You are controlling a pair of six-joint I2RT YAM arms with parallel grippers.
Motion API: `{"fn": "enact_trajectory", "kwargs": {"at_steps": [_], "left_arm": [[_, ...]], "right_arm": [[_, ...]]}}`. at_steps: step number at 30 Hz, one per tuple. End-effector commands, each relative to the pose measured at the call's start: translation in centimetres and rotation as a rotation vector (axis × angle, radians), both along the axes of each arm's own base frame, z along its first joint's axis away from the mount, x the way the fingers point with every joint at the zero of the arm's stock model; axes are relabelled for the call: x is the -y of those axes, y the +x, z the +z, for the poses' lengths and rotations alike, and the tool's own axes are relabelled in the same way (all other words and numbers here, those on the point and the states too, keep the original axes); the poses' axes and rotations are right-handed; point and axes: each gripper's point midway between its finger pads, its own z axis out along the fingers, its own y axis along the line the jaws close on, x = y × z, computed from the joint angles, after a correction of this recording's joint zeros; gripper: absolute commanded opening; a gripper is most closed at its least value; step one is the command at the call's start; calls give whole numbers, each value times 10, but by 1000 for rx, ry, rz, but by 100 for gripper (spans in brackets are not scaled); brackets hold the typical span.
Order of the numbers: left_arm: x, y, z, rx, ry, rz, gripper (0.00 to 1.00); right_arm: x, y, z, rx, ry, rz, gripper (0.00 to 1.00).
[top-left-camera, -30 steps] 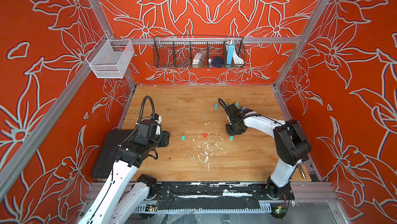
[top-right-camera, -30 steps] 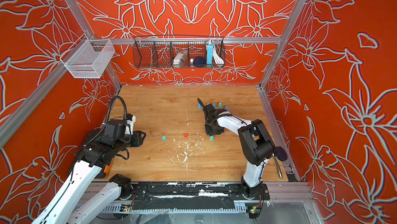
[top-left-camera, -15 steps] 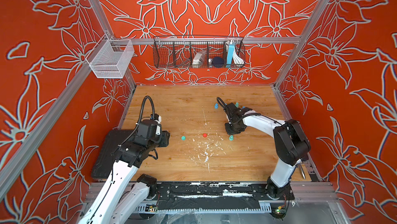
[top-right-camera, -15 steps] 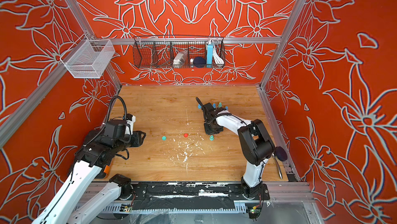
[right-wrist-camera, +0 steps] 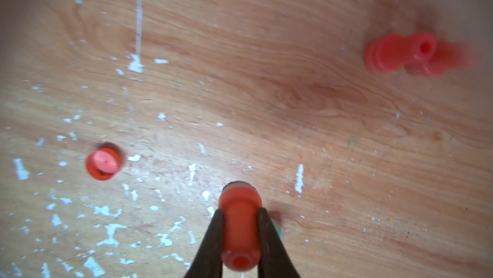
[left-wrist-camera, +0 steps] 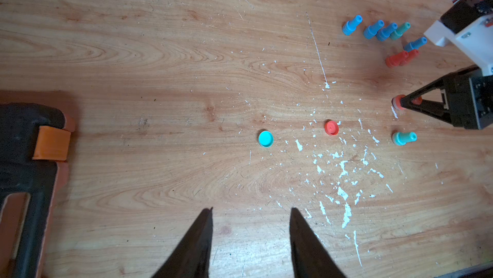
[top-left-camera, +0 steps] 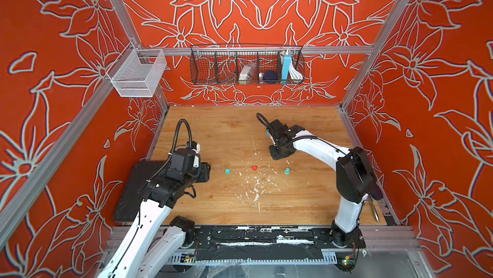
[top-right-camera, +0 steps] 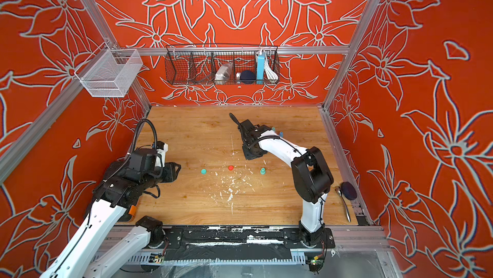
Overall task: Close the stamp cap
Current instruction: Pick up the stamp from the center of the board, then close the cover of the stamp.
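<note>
The right claw pinches the red stamp by its narrow stem, low over the desk; the red cap lies loose nearby. The left claw stands open and empty. Nothing pins the cap, so an off-centre push could skid it away, or tilt the stamp in the pinch.

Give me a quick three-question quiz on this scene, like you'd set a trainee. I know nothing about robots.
1. True or false: the right hand is gripping a red stamp.
2. Which loose cap on the wood lies nearer the red stamp? A: the red cap. B: the teal cap.
3. Fill in: the left hand is open and holds ____.

Key: 1 true; 2 A; 3 nothing.
</note>
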Motion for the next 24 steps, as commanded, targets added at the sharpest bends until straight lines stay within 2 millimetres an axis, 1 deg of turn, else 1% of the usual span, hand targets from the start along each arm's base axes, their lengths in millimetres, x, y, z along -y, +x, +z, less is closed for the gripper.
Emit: {"fn": "enact_trajectory", "kwargs": {"at_steps": [1,3,6,12,20,24], "left_arm": [[-2,1,3,19,8,-1,47],[-2,1,3,20,8,-2,47],[-2,1,5,28,7,-1,47],[-2,1,3,19,7,-3,47],[-2,1,4,21,8,-1,48],[-2,1,4,21,9,-1,48]], "right_arm": [[-16,-10,-2,-46,-37,69,10],[-34,-14,-3,-75,-19,119,10],[-54,-19,-7,-96,-24,170,10],[-78,-24,-17,-106,-47,219,9],[-99,-33,-26,-113,-61,253,9],[-103,-35,-30,-118,-62,257,9]]}}
